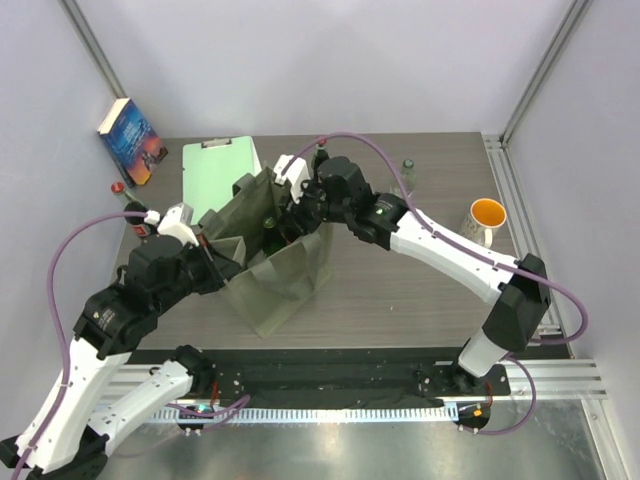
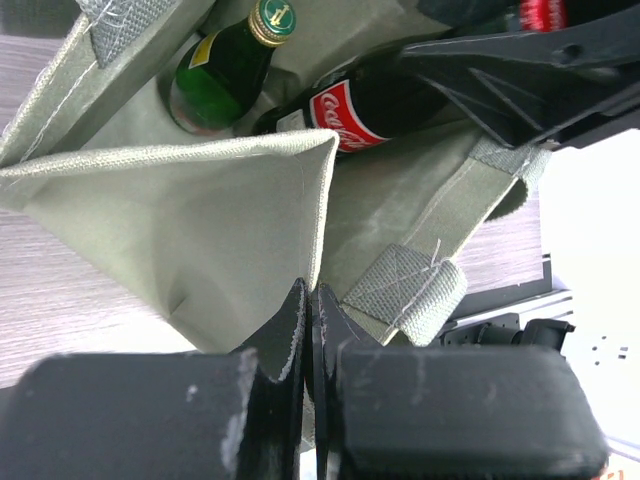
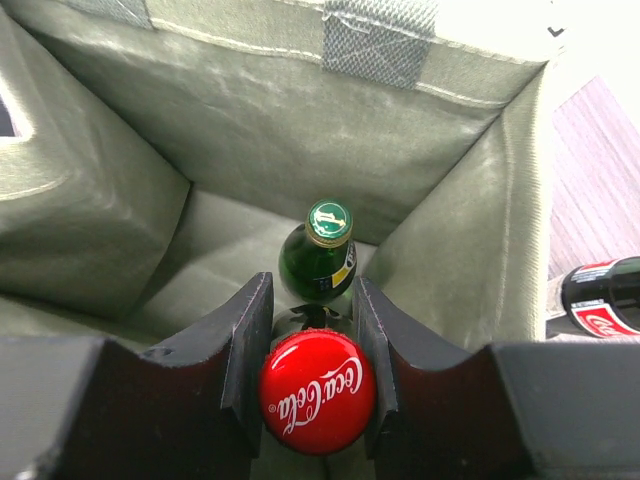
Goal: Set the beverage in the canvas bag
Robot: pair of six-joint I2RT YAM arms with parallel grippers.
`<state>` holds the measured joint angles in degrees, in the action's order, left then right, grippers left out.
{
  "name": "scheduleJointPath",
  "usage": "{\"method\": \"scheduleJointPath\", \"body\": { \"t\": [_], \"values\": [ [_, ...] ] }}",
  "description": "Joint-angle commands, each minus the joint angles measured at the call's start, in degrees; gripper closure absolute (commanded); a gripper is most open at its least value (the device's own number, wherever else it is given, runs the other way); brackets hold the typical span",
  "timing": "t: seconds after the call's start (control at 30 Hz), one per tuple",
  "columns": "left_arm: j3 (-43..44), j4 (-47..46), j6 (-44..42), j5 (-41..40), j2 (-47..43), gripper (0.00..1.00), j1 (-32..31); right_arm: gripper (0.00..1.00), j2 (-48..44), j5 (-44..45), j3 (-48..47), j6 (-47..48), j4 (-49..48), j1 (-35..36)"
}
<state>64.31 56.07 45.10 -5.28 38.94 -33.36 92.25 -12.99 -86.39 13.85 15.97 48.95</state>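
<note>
Right pincer (image 3: 310,300) clamps 1 cola bottle (image 3: 317,405) inside the canvas bag (image 3: 250,110) — left pincer (image 2: 308,300) pinches its rim.

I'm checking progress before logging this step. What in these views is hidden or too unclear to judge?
Top view: inside of the canvas bag, covered by the right arm.
Right wrist view: base of the held cola bottle, hidden beneath its own cap and the right tool; contact with the bag floor unknown.
Right wrist view: second cola bottle, cut off by the right edge.
Top view: small rear bottle, label too small.
</note>
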Motion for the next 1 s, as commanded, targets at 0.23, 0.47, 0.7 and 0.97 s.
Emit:
{"method": "scheduleJointPath", "body": {
  "t": [0.23,0.47,0.7,0.97],
  "values": [
    [0.55,0.35,0.6,0.88,-1.93,1.0,-0.21,0.98,0.39,8.42,-1.68,4.17,-7.71,-0.52],
    [0.37,0.26,0.78,0.8,-2.46,1.0,-0.21,0.82,0.83,7.72,-0.8,3.56,-6.74,-0.52],
    [0.2,0.44,0.78,0.53,-2.46,1.0,-0.21,0.7,1.0,7.98,0.69,2.33,-6.82,-0.52],
    [-0.15,-0.17,1.04,0.53,-2.46,1.0,-0.21,0.6,0.57,7.81,2.54,1.54,-8.67,-0.52]
  ]
}}
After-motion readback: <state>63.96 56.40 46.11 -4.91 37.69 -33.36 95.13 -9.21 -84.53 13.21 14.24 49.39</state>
